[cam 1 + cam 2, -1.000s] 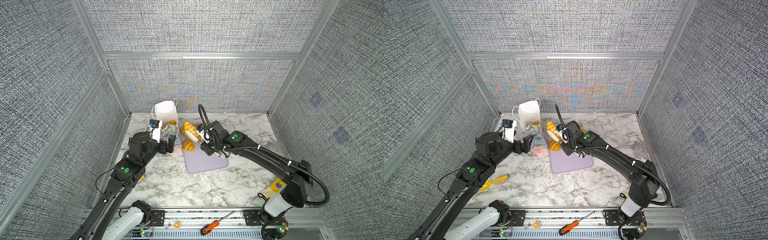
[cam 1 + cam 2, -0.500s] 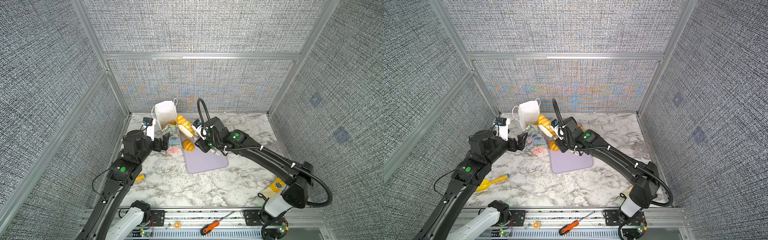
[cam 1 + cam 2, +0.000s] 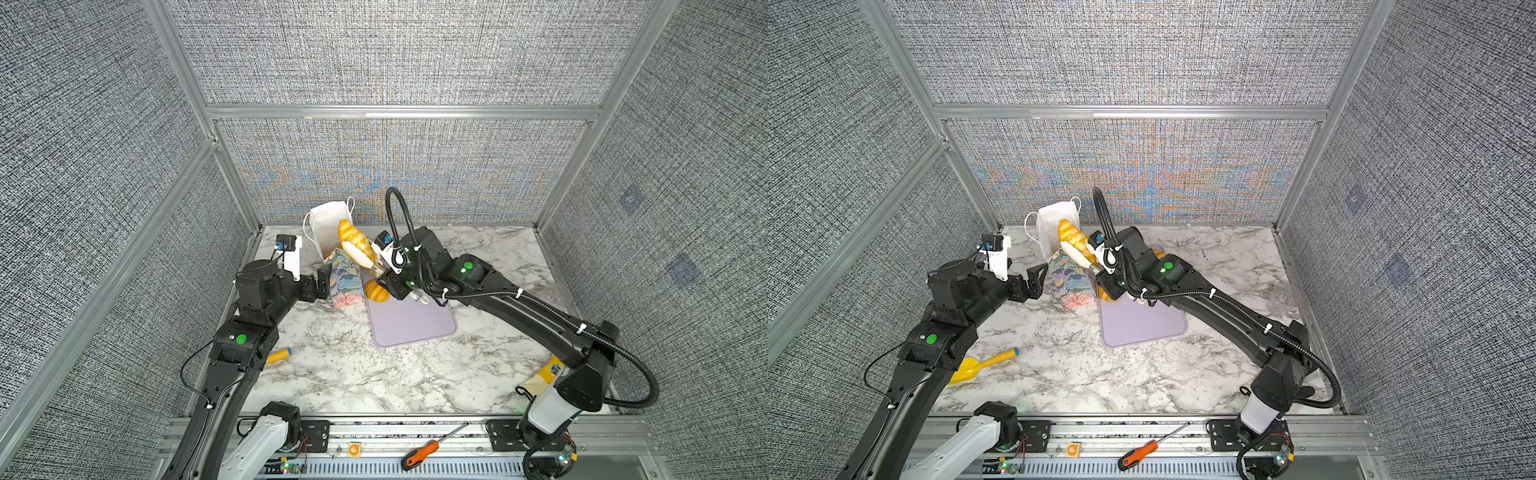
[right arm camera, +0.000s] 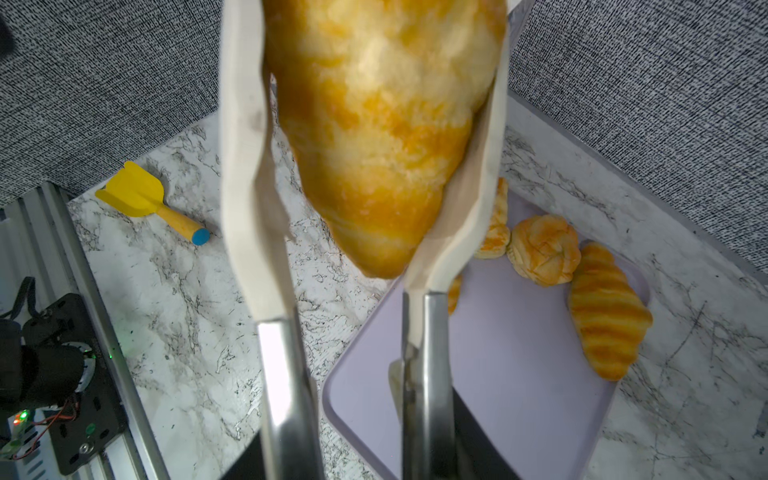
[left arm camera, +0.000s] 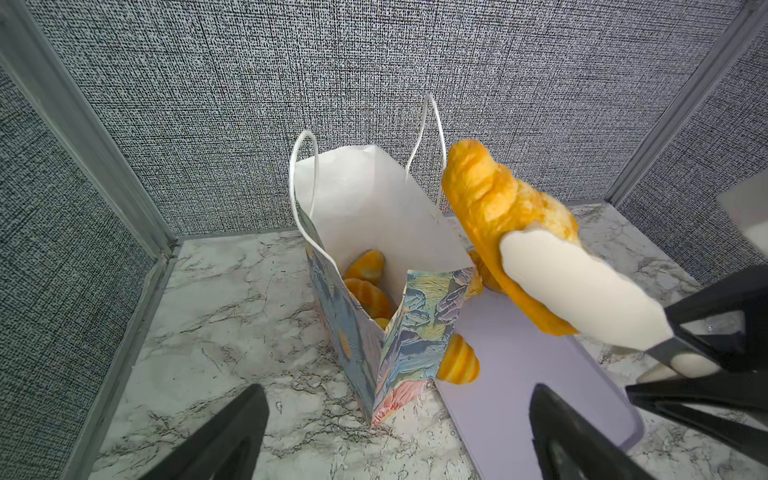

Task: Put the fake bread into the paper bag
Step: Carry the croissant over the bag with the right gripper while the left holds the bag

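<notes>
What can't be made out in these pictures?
- Pastries in the paper bag: count unclear, its wall hides the lower ones, left wrist view.
- Croissant in the tongs: far end cut off by the frame edge, right wrist view.
- Yellow packet: mostly behind the right arm in a top view.

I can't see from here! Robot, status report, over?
Left gripper jaws open, empty. Right gripper jaws shut on tongs, pinching croissant beside bag rim. Bag mouth unblocked.

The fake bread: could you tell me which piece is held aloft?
The long croissant pinched in the right gripper's tongs, beside the paper bag; the others lie in the bag or on the lilac tray.
</notes>
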You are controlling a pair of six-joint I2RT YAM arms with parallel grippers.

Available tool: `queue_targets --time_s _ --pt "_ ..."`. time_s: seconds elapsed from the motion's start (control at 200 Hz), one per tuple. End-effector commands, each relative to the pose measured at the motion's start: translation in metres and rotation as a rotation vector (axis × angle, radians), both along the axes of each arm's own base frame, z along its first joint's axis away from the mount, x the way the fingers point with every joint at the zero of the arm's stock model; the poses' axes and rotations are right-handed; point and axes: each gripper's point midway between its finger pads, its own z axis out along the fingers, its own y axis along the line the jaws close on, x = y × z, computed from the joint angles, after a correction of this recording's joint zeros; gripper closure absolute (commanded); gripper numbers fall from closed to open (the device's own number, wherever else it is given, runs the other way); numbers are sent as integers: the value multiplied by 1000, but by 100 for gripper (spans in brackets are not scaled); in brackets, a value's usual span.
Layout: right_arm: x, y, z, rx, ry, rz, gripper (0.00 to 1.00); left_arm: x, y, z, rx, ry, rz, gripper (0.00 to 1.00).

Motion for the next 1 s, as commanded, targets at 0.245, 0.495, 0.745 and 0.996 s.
queue_targets --time_s 0.245,0.495,0.745,0.996 --pt "29 29 25 34 -19 -32 55 -2 -1 11 -28 -37 -30 0" --pt "49 49 36 88 -23 -52 54 3 3 6 -36 -25 -28 0" --pt "61 63 32 109 -13 -65 54 4 5 2 -45 -14 -32 0" --pt "77 71 23 111 -9 -101 53 2 4 2 -46 -14 -43 1"
